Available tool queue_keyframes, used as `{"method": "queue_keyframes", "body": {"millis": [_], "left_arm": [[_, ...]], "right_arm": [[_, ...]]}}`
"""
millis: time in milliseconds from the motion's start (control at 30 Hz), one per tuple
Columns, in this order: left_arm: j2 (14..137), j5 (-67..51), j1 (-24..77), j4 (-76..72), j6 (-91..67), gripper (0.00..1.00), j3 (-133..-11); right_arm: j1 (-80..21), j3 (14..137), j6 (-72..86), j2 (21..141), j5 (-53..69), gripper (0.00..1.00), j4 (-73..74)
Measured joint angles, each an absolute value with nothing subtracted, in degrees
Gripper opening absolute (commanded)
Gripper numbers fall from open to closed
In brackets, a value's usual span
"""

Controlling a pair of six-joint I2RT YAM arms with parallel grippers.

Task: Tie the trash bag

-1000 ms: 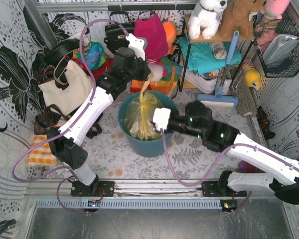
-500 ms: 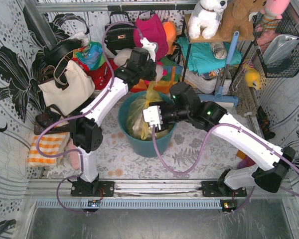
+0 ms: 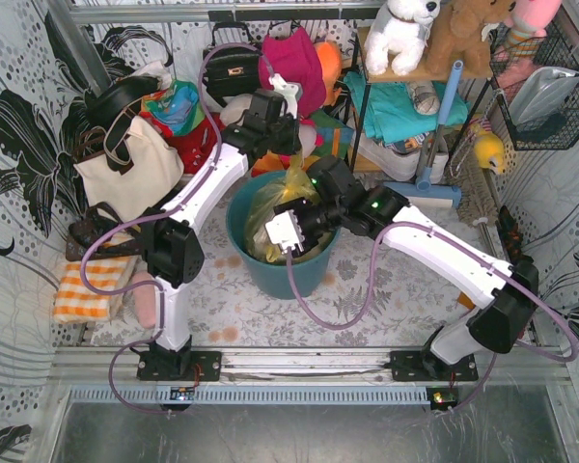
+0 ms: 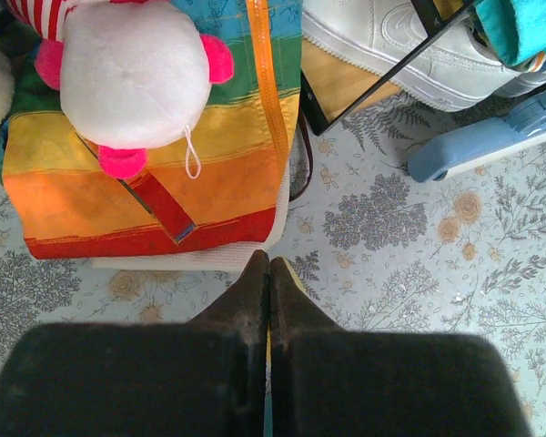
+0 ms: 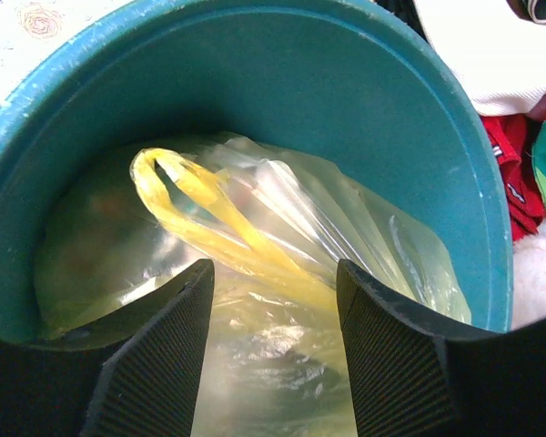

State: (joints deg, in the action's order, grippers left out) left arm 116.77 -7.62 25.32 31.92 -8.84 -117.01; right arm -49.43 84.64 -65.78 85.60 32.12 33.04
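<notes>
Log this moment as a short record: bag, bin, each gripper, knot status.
trash bag: yellow, translucent, sitting inside the bin, top end drawn up toward the far side
bin: teal, round, upright
left gripper: shut, pinching the bag's raised top end beyond the bin's far rim
right gripper: open, above the bin, fingers on either side of a twisted strand of the bag, not closed on it
knot: none visible
</notes>
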Motion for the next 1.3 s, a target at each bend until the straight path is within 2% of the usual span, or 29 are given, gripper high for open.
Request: {"method": "queue_keyframes", "body": {"millis": [133, 233, 300, 433, 500, 667, 967, 1300], "left_arm": [[116.77, -8.38, 25.3, 32.16, -9.1, 0.0, -117.01], [116.77, -8.64, 25.3, 32.18, -9.15, 0.0, -117.01], [116.77, -8.75, 25.32, 32.16, -9.15, 0.0, -117.01], [116.77, -8.88, 25.32, 32.16, -9.17, 0.0, -116.99], [116.75, -8.91, 25.32, 32.1, -9.17, 0.0, -116.86], [116.55, -9.04, 25.32, 31.73, -9.26, 0.0, -115.63], [112.33, -8.99, 25.32, 30.55, -10.04, 0.0, -111.0], [91.92, -6.79, 25.32, 21.37, -13.02, 0.0, -92.95]], "right_arm": [[-49.41, 85.45, -67.16, 87.68, 33.28, 0.53, 33.52], [-49.41, 86.8, -67.61, 89.34, 34.2, 0.46, 33.93], [-49.41, 87.31, -68.01, 89.93, 34.92, 0.38, 33.91], [-49.41, 87.7, -68.1, 90.06, 36.6, 0.08, 33.85], [-49.41, 88.09, -67.88, 90.04, 37.43, 0.01, 33.78], [-49.41, 87.48, -64.18, 88.42, 38.3, 0.0, 29.23], [-49.41, 72.49, -46.48, 73.34, 38.17, 0.0, 4.99], [-49.41, 57.84, -19.31, 64.05, 39.81, 0.0, -19.05]]}}
